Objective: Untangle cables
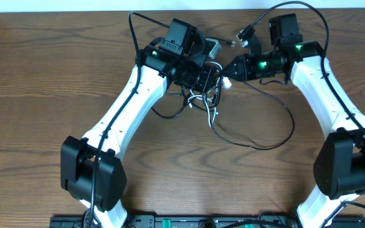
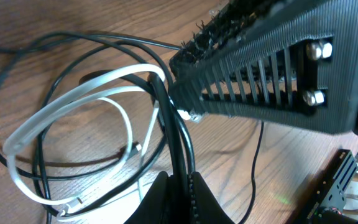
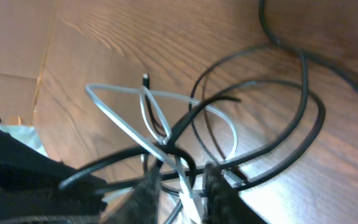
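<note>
Closest to the left wrist cam is the left hand point(image 2: 179, 190). Its fingers are nearly together, with a couple of black cables point(image 2: 174, 124) running straight down into the pinch, so it's got hold of those. White cable point(image 2: 123, 73) loops out wide beside it over the desk point(image 2: 55, 15), threaded through the black loops. Big ribbed black block point(image 2: 278, 68) with two bolts sits just above the bundle, can't say for sure what it belongs to.

Right wrist cam is blurry. Right hand point(image 3: 184, 193) has its fingers a little apart, and the white cable and a black one pass through the gap, but I can't tell if it's actually squeezing them.

From overhead, both hands meet almost tip to tip near the back middle of the desk. The tangle sits right under them, and one long black loop trails off toward the robot's right, nearer the arm bases.
</note>
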Motion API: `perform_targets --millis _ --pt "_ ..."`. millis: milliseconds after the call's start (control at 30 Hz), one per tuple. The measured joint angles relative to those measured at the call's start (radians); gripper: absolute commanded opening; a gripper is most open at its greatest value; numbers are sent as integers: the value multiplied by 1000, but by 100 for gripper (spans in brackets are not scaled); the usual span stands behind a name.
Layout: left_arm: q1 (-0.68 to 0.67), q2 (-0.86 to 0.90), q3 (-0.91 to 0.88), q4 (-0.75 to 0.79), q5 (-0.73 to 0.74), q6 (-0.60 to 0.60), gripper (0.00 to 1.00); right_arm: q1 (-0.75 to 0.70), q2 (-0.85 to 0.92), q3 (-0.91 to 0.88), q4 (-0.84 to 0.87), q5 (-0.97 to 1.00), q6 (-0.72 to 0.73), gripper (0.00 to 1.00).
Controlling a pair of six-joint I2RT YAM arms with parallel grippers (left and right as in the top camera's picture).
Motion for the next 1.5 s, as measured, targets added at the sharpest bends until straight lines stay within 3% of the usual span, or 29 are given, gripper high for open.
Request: perform_targets --millis 700,1100,1500 --pt "1 0 0 -2 -6 0 7 29 0 0 -89 63 0 25" --pt "1 0 0 0 -6 0 7 32 0 0 -104 153 -6 33" --pt "1 0 0 -2 -6 0 7 53 0 -6 -115 199 -17 33"
